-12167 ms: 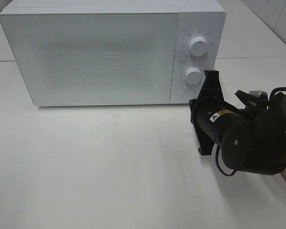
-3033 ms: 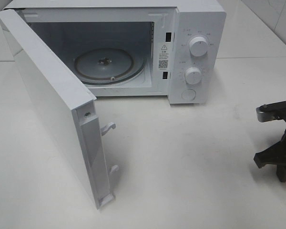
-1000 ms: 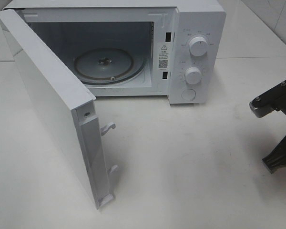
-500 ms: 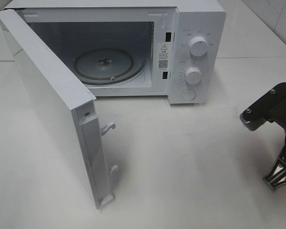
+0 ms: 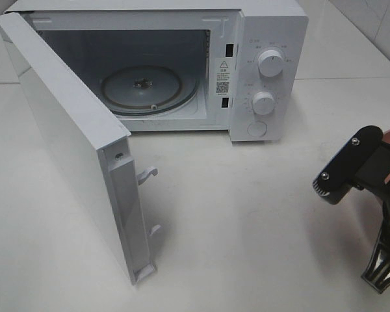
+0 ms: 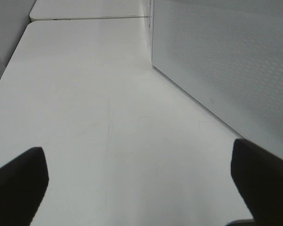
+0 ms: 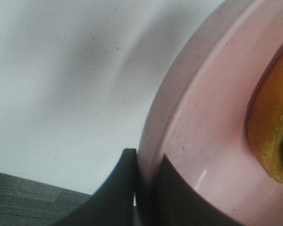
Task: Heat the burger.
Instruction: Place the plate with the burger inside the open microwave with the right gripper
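The burger [image 7: 273, 127] is sitting on the pink plate [image 7: 212, 117], showing only as a sliver of golden bun in the right wrist view. In the high view just the plate's pink edge is peeking out, in front of the microwave [image 5: 273, 39] and to its right, well apart from the cavity. The right gripper [image 7: 142, 162] is pinching the plate's rim, jaws clamped on the edge. The left gripper [image 6: 137, 162] is hanging with jaws wide apart, holding nothing, beside the outer face of the microwave's door [image 5: 71, 149], which is standing wide open and exposing the glass turntable [image 5: 149, 88]. By my reading, loading is getting under way. The next move is calling for carrying the plate level through the microwave's opening and setting it centred on the turntable without tipping the burger.
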Robot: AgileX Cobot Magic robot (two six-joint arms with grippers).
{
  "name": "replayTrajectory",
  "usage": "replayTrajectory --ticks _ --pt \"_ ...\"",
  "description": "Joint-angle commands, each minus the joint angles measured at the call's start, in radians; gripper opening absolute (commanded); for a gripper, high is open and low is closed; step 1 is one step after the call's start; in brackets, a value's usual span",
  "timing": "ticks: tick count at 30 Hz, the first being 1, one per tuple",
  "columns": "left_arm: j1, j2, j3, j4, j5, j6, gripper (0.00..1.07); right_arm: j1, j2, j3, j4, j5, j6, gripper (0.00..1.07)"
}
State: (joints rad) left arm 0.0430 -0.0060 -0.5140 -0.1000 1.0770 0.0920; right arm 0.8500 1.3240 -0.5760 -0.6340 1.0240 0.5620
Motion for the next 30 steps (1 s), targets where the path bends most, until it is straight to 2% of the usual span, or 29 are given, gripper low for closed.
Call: replayTrajectory --ticks 1,6,8,11,16,23,30 --pt "0.001 -0.003 0.000 -0.007 -0.009 0.000 0.98 0.059 -0.011 0.005 -0.054 0.050 -0.029 0.00" --pt "0.001 -0.003 0.000 -0.007 -0.009 0.000 0.98 0.134 -0.011 0.005 -0.054 0.050 -0.036 0.00" --pt "0.001 -0.003 0.000 -0.007 -0.009 0.000 0.98 0.196 -0.011 0.005 -0.056 0.049 -0.044 0.00" --pt "0.001 -0.003 0.000 -0.007 -0.009 0.000 0.98 0.211 -0.011 0.005 -0.058 0.049 -0.044 0.00" --pt "0.001 -0.003 0.000 -0.007 -0.009 0.000 0.98 0.297 -0.011 0.005 -0.059 0.039 -0.083 0.00" --pt "0.001 -0.003 0.000 -0.007 -0.009 0.000 0.98 0.364 -0.011 0.005 -0.066 0.019 -0.141 0.00" --pt "0.001 -0.003 0.000 -0.007 -0.009 0.000 0.98 0.374 -0.011 0.004 -0.090 -0.057 -0.218 0.00"
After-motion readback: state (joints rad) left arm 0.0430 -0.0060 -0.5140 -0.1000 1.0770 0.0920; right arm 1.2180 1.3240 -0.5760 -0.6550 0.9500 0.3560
